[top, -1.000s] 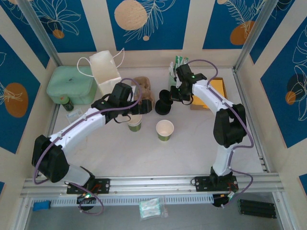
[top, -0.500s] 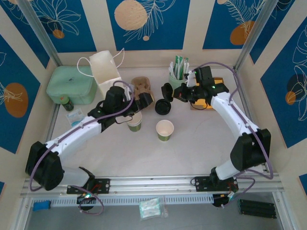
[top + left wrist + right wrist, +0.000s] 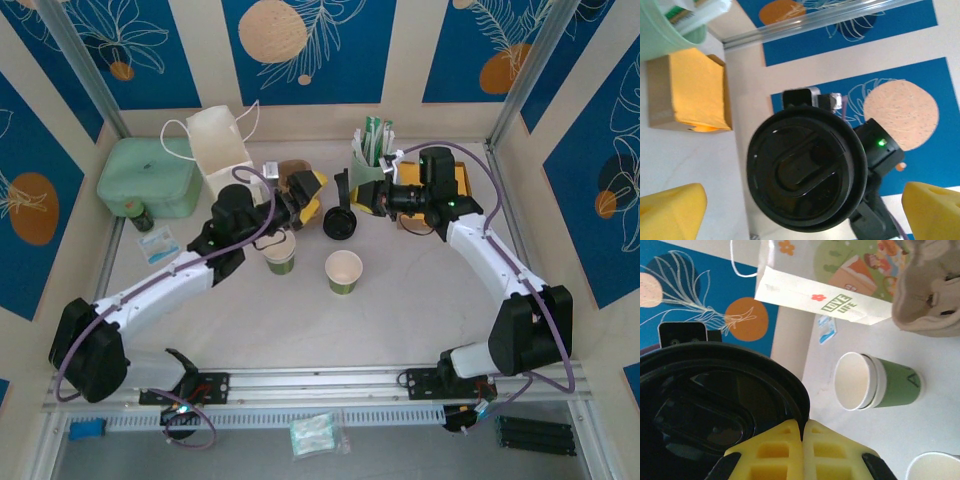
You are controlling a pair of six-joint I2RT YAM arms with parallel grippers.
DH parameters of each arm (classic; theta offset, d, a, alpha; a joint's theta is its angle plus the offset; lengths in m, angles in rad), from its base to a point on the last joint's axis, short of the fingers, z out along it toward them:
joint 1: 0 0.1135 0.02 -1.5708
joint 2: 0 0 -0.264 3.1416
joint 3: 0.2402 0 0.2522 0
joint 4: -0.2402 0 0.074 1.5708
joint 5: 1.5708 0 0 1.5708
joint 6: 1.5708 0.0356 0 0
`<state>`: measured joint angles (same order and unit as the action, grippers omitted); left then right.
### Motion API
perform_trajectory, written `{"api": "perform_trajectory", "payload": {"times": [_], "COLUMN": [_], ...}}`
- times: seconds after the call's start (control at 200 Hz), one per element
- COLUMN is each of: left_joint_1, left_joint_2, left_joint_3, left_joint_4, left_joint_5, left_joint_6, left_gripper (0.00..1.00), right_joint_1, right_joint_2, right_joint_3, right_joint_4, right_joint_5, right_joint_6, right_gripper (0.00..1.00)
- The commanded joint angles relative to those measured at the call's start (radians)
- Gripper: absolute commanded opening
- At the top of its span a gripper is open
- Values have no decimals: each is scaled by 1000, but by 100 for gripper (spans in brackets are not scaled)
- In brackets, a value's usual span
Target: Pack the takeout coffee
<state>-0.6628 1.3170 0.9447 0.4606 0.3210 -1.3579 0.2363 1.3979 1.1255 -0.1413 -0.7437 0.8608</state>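
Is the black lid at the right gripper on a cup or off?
Off. The right gripper pinches the black lid by its rim, jaws shut; the left wrist view shows no cup attached.

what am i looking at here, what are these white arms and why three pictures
These are two robot arms bolted to the near edge of a table. One picture looks down from above; the other two come from a camera on each wrist. The right tool is shut on the rim of a black lid; the left tool is open, pointing at that lid. On it stand a lidless paper cup, a second cup, a white paper bag, a cup carrier and a mint cup of sachets.
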Motion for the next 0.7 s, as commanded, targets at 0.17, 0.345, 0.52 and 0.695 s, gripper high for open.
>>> {"api": "perform_trajectory", "payload": {"times": [0.17,0.345,0.52,0.695], "left_joint_1": [-33,-44,-48,-50], "left_joint_2": [36,56,72,82], "left_joint_3": [32,50,65,64], "left_joint_4": [124,137,138,152], "left_joint_5": [-19,-20,-18,-19], "left_joint_6": [-60,-63,-65,-73], "left_gripper": [99,98,97,94], "right_joint_1": [9,16,23,25], "right_joint_2": [-17,-11,-7,-1], "right_joint_3": [-16,-19,-24,-26], "right_joint_4": [119,116,117,114], "right_joint_5": [-76,-74,-72,-72], "right_joint_6": [74,75,74,72], "right_gripper": [0,0,0,0]}}
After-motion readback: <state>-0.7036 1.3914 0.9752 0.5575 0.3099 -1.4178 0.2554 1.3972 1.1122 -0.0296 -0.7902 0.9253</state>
